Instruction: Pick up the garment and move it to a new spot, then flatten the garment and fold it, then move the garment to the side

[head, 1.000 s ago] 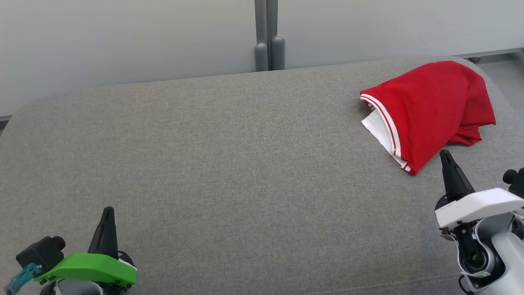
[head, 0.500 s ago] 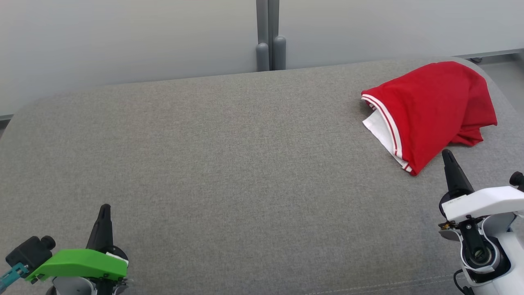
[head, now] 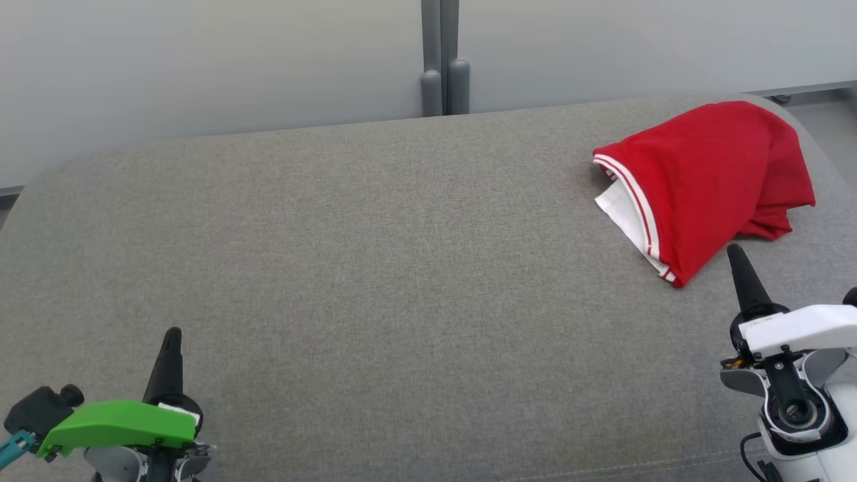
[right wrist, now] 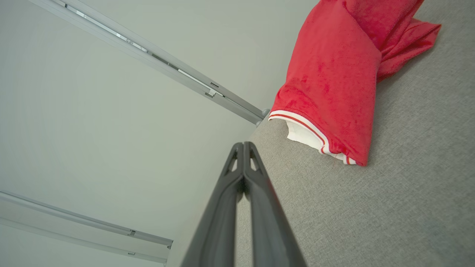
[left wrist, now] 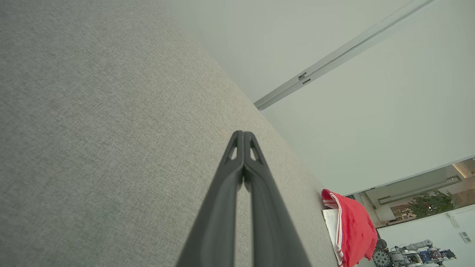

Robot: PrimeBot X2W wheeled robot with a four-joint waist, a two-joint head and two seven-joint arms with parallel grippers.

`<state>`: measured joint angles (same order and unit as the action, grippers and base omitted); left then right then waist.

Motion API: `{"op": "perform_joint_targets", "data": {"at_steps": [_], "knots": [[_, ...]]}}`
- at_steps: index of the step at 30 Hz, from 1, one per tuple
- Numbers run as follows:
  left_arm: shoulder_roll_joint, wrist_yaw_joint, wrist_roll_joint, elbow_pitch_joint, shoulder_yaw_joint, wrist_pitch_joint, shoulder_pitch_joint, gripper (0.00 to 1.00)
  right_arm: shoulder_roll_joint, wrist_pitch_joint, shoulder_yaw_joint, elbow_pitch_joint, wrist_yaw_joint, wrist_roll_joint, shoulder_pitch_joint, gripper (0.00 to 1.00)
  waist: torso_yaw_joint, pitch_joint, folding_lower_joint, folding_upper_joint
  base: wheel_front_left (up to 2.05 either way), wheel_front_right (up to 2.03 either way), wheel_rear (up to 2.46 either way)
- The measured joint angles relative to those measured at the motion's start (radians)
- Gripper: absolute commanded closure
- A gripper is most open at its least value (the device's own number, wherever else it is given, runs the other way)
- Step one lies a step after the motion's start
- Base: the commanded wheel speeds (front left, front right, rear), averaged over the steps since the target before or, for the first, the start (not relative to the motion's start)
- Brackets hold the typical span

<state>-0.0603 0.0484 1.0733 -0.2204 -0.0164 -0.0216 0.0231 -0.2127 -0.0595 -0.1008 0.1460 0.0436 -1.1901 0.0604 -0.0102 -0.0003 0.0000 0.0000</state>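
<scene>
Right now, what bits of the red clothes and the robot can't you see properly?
- Garment, head view: its underside and inner layers are hidden by its own folded red top.
- Garment, right wrist view: the far part is cut off by the top edge.
- Left gripper and right gripper, head view: their arms are cut off at the picture's edges.
- Machines, left wrist view: too small to identify.

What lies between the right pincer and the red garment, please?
Only bare grey cushion: in the head view, a short stretch separates the shut right pincer from the red garment, with nothing on it.
</scene>
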Motion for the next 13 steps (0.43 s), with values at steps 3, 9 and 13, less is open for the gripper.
{"op": "perform_joint_targets", "data": {"at_steps": [3, 9, 13], "knots": [[0.004, 0.0, 0.04, 0.0, -0.008, 0.012, 0.002, 1.0, 0.012, 0.008, 0.015, 0.001, -0.004, -0.034, 0.0, 1.0, 0.001, 0.0, 0.0, 0.0, 0.0, 0.0, 0.0], [0.006, 0.0, 0.109, 0.0, -0.016, 0.03, 0.007, 1.0, 0.031, 0.03, 0.042, 0.004, -0.017, -0.093, 0.0, 1.0, 0.002, 0.0, 0.0, 0.0, 0.0, 0.0, 0.0], [0.007, 0.002, 0.159, 0.0, -0.02, 0.04, 0.016, 1.0, 0.048, 0.043, 0.064, 0.006, -0.02, -0.127, 0.0, 1.0, 0.003, 0.0, 0.0, 0.0, 0.0, 0.0, 0.0]]}}
